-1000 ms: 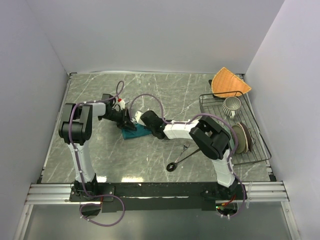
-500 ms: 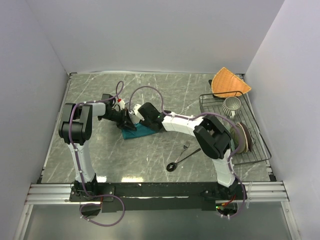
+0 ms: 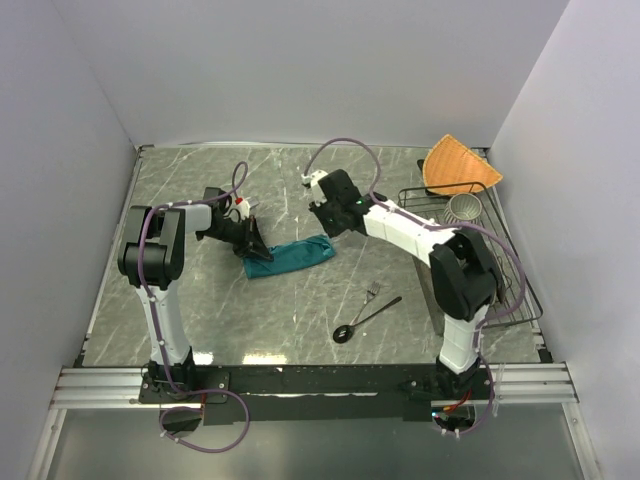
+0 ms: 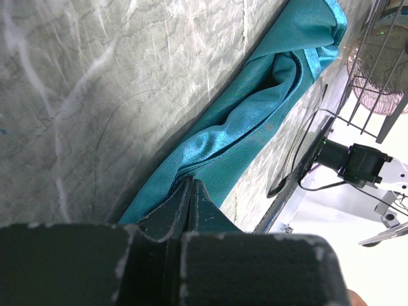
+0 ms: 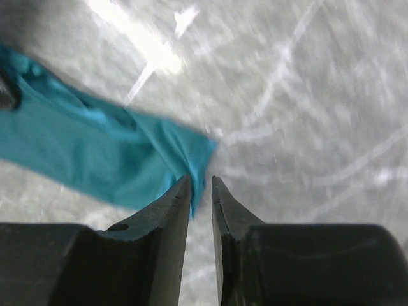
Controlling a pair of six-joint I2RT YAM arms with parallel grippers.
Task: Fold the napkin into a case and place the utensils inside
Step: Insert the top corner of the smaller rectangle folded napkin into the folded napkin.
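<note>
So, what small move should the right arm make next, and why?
Probably lower the right gripper onto the free end of the napkin and close there: its jaws hang narrowly apart and empty by that end, while the left gripper pinches the other end.

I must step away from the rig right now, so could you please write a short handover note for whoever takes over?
Left gripper: shut on the left end of the napkin, low at the table.
Right gripper: jaws a narrow gap apart, empty, just above the napkin's right end.
Napkin: gathered into a long narrow strip, lying left of centre.
Fork and spoon: side by side on the table, right of the napkin and nearer the arm bases, clear of it.
Done: napkin gathered lengthwise.
Left: form it into a case, then put both utensils inside.
</note>
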